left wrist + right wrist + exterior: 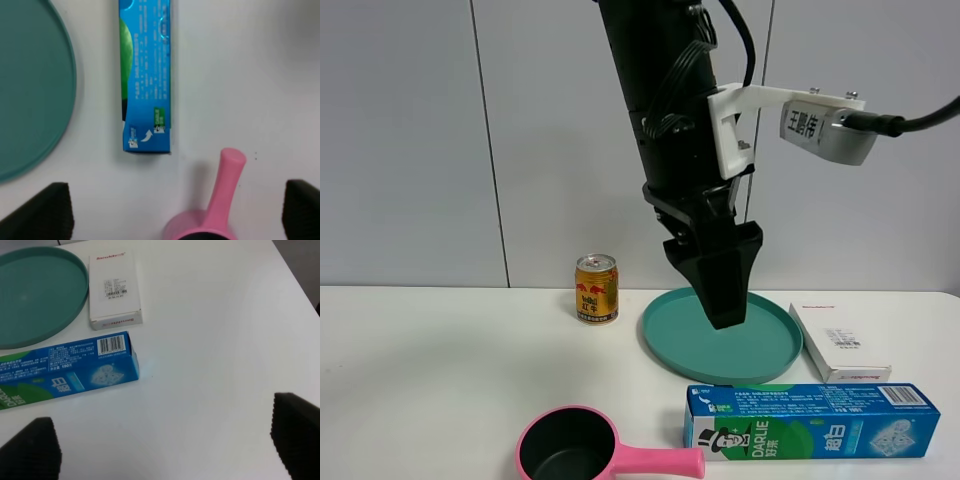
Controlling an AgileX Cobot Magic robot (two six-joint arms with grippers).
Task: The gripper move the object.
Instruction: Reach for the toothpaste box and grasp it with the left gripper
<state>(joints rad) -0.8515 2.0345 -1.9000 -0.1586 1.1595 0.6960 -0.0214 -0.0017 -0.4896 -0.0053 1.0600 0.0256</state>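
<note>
Okay, the toothpaste box [810, 420] lay flat on the white table [440, 380], lower right of the high frame, just below the teal plate [760, 345]. The left gripper [175, 205] and right gripper [162, 435] hung spread wide, holding nothing. Best to come down over the box's middle and pinch across its narrow width. The glossy cardboard probably slips, and its corners crush.

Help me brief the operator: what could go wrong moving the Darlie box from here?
The pan handle lies close to one end of the Darlie box, so a descending hand may knock it. The white box and plate crowd its other end and far side; sliding could shove them.
</note>
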